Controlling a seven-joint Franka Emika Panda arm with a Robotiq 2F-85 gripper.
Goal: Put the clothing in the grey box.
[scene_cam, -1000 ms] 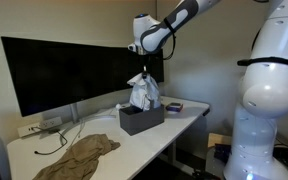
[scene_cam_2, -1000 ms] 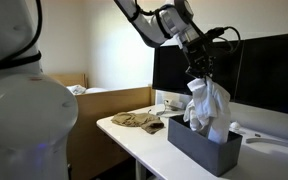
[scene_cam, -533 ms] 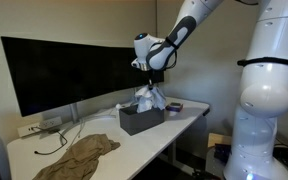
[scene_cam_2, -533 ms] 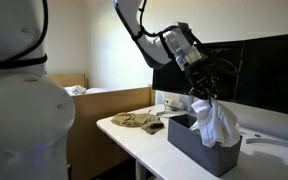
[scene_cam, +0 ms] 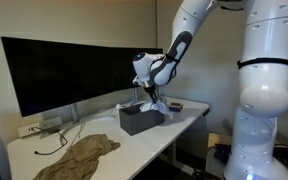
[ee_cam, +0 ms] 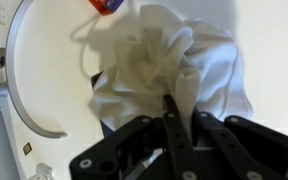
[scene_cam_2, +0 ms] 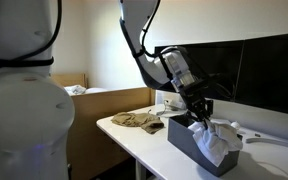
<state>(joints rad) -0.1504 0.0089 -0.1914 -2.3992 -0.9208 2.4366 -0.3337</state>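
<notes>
My gripper is low over the grey box, shut on a bunched white cloth. Most of that cloth lies over the box's rim and outside it. In the wrist view the white cloth fills the upper middle, and a pinch of it runs down between the shut fingers of the gripper. The beige-tan clothing lies crumpled on the white table, well apart from the box and the gripper.
Wide black monitors stand behind the box. White cables trail on the table near the clothing. A small dark object lies beside the box. The robot's white base stands at the table's end.
The gripper has come down with the white cloth, from hanging above the grey box to lying draped over its rim. The beige-tan clothing has not moved.
</notes>
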